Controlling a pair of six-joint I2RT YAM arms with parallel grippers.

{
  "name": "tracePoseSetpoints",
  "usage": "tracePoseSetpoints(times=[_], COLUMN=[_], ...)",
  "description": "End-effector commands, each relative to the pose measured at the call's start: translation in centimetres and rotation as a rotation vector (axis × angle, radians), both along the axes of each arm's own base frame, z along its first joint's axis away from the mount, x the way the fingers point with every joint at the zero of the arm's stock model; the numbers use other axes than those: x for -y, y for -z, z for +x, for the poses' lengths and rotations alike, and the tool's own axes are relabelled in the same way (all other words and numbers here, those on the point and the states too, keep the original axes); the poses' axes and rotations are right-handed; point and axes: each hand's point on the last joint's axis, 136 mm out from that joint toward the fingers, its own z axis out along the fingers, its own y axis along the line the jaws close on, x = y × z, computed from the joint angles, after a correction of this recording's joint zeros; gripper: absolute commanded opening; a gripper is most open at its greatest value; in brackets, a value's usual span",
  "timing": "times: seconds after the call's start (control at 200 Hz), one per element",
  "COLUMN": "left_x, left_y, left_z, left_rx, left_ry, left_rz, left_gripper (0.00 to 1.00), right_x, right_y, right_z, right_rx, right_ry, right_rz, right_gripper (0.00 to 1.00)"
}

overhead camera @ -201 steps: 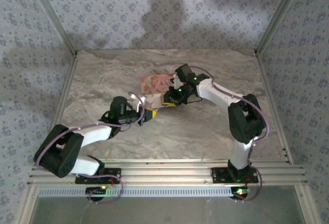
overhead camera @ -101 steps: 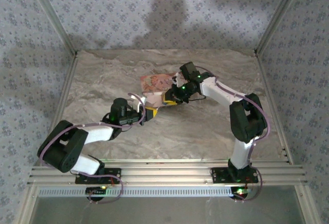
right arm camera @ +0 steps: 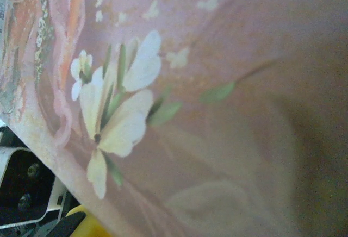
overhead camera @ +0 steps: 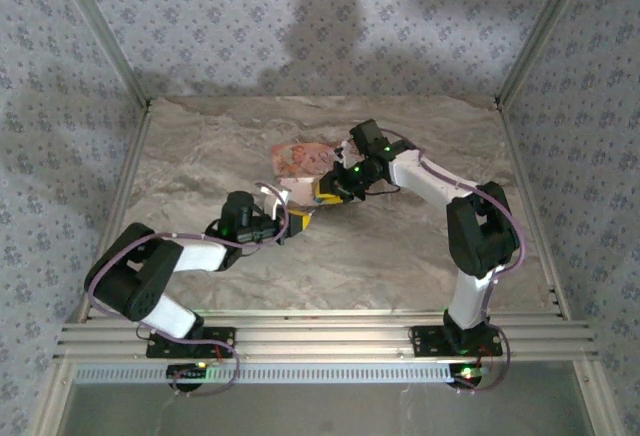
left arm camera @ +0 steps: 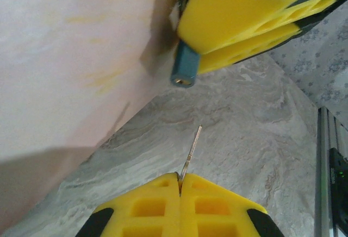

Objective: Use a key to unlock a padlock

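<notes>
At twelve o'clock in your left wrist view, the tiny silvery-grey and blue metal padlock [left arm camera: 185, 69] is sitting just beside the pink floral cardboard box [left arm camera: 70, 57], with the yellow fingers of the right gripper [left arm camera: 239, 30] clamping it. Your left gripper [left arm camera: 179, 182] is pinching the thin silver key [left arm camera: 190, 153], which is not yet touching the lock. Its blade is pointing toward one o'clock while the keyhole is lying toward eleven, so you are needing to swing the tip across before advancing. Compared with a second ago, your left arm is reaching closer to the lock.
</notes>
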Motion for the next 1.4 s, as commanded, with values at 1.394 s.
tracePoseSetpoints(times=[1.394], left_x=[0.9], left_y=[-2.4], left_z=[4.2], left_rx=[0.063], left_ry=[-0.134], left_rz=[-0.029], left_gripper=[0.00], right_x=[-1.4], right_y=[-2.3], right_z=[-0.9], right_rx=[-0.027], right_ry=[0.001], right_rz=[0.083], right_gripper=[0.00])
